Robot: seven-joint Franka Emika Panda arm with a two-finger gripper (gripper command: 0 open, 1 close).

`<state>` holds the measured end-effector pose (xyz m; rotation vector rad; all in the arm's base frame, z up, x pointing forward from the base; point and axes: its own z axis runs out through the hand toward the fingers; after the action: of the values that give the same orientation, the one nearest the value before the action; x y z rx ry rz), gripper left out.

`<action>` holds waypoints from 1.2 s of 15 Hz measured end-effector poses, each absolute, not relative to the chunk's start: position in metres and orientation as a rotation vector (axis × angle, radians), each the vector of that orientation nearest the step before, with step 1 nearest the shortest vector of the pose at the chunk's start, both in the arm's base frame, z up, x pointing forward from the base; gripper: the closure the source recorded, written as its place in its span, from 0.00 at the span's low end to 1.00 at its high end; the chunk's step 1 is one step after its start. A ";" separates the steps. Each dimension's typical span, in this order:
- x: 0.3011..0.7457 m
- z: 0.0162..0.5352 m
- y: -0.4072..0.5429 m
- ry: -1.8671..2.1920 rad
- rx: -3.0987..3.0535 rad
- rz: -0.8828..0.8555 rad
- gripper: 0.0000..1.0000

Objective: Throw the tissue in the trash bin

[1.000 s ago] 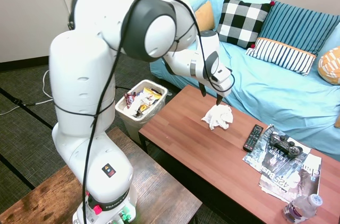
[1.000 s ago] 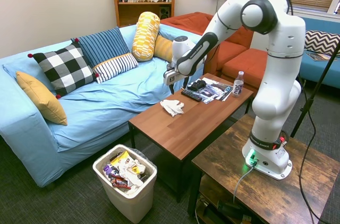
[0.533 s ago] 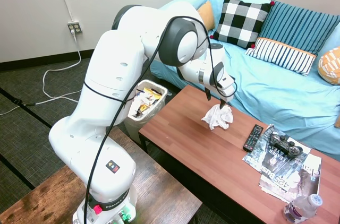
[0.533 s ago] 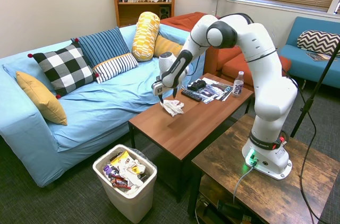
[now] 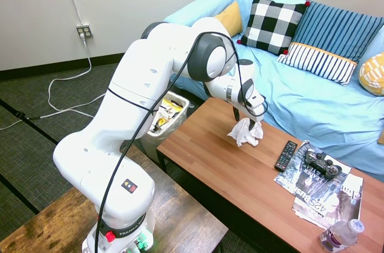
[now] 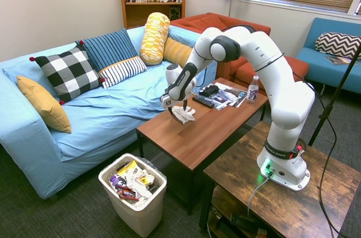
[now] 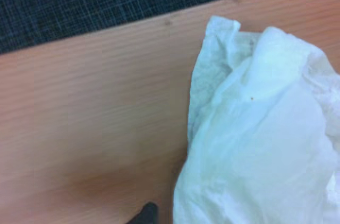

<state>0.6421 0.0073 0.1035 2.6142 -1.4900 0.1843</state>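
Observation:
The crumpled white tissue (image 5: 245,133) (image 6: 184,115) lies on the brown coffee table (image 5: 210,157) (image 6: 197,136) near its sofa-side edge. My gripper (image 5: 245,122) (image 6: 179,106) is down on top of it, open, with a finger on either side of the tissue's upper folds. The wrist view is filled with the tissue (image 7: 265,139) lying on the wood (image 7: 95,128). The off-white trash bin (image 5: 178,107) (image 6: 148,207), full of wrappers and paper, stands on the floor off the table's end, partly behind my arm in the first exterior view.
A black remote (image 5: 285,155) (image 6: 204,101), a game controller (image 5: 321,162) on magazines (image 5: 327,196) and a water bottle (image 5: 341,235) (image 6: 254,88) sit toward the table's other end. The blue sofa (image 5: 312,97) runs along the far side.
The arm has leaned forward and brought the gripper down from above the table onto the tissue. The tissue has stayed in place.

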 end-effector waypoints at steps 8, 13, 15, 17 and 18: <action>0.644 0.093 -0.002 -1.492 2.611 0.169 1.00; 0.645 0.094 -0.004 -1.491 2.628 0.160 1.00; 0.645 0.095 -0.009 -1.486 2.634 0.156 1.00; 0.647 0.098 -0.014 -1.488 2.643 0.154 1.00; 0.648 0.104 -0.015 -1.491 2.655 0.152 1.00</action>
<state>0.6478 -0.0153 0.1039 2.6554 -1.4905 0.1518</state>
